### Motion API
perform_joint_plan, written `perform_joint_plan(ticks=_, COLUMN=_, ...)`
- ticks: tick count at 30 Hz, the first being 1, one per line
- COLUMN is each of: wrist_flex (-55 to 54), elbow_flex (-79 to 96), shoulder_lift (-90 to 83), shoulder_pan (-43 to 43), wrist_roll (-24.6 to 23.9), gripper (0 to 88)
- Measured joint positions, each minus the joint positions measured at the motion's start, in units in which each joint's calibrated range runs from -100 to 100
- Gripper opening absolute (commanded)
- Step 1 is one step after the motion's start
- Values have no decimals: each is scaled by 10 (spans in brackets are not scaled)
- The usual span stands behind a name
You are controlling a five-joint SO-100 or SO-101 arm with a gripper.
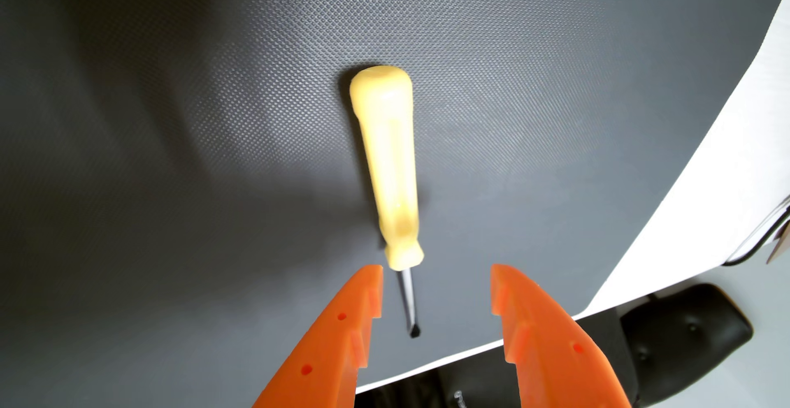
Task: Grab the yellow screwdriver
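While fingers (437, 268) gape, one screwdriver (390, 164) lies.

screwdriver (387, 164): pale yellow handle, dark metal shaft; hand (437, 269): orange fingers flanking the shaft; mat (171, 134) under screwdriver: dark grey, fine diamond weave; bench (726, 169): white

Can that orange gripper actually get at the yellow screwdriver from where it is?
Probably yes. The gripper is open, and the screwdriver lies flat on the grey mat with its metal shaft between the fingers. Nothing sits around it, so the way looks free.
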Motion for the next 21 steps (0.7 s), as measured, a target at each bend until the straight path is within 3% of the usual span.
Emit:
perform_joint_plan(ticks=14, wrist_flex=37, elbow_flex=-45, shoulder_lift=51, shoulder_pan=-10, wrist_roll=1, gripper=155)
perform_joint_plan(ticks=21, wrist_flex=104, elbow_flex=-83, shoulder_lift=74, shoulder_pan=-10, wrist_roll=25, gripper=155)
